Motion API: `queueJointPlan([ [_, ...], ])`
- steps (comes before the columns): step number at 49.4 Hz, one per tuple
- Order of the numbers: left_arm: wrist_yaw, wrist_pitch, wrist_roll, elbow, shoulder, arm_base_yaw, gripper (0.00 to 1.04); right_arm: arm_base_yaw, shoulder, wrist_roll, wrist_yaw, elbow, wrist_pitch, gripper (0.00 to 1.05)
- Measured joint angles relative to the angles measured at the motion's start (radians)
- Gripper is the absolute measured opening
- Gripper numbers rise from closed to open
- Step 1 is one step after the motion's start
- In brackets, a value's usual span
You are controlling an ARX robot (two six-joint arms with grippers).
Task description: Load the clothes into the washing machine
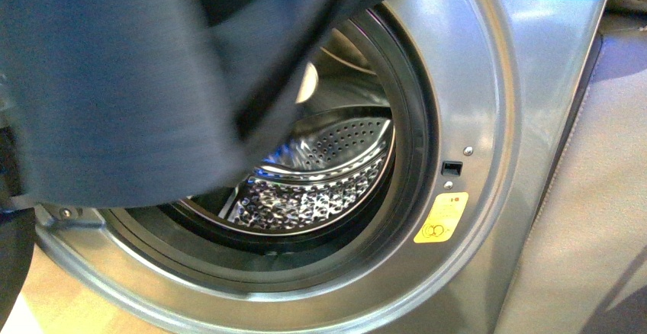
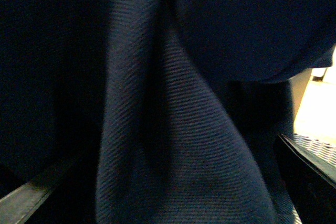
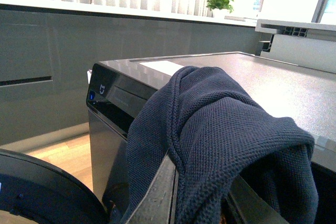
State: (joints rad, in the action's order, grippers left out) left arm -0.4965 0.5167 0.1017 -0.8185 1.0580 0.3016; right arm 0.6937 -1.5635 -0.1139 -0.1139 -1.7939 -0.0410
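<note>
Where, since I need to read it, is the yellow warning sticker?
In the front view the yellow warning sticker sits on the washing machine's front ring, right of the drum opening, just below the dark latch slot.

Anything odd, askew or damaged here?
Nothing spilled or damaged. The clothes are bunched up, pinched between the fingers of the right end effector, and block much of the front view of the washing machine.
</note>
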Motion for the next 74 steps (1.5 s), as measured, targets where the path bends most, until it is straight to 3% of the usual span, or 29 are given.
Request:
queueJointPlan([
  [12,0.114,-0.034,-0.045,-0.082,0.069,0.132,0.98,-0.001,0.0,-0.004,0.001,0.0,0.0,0.1],
  [21,0.443,-0.036,-0.179,-0.164,0.196,0.191,0.98,-0.002,0.0,-0.005,0.005,0.0,0.0,0.1],
  [28,0.587,-0.016,-0.203,-0.196,0.249,0.192,0.98,-0.003,0.0,-0.006,0.006,0.0,0.0,0.1],
  [36,0.682,0.025,-0.195,-0.203,0.276,0.192,0.98,-0.003,0.0,-0.006,0.005,0.0,0.0,0.1],
  [53,0.767,0.146,-0.191,-0.203,0.331,0.232,0.98,-0.003,0.0,-0.007,0.005,0.0,0.0,0.1],
  [59,0.73,0.203,-0.195,-0.197,0.335,0.236,0.73,-0.003,0.001,-0.007,0.005,-0.002,0.001,0.1],
  [70,0.657,0.216,-0.176,-0.166,0.304,0.211,0.41,-0.003,0.002,-0.007,0.005,-0.002,0.001,0.1],
  [74,0.646,0.214,-0.167,-0.159,0.293,0.198,0.3,-0.003,0.002,-0.01,0.004,-0.002,0.001,0.21],
])
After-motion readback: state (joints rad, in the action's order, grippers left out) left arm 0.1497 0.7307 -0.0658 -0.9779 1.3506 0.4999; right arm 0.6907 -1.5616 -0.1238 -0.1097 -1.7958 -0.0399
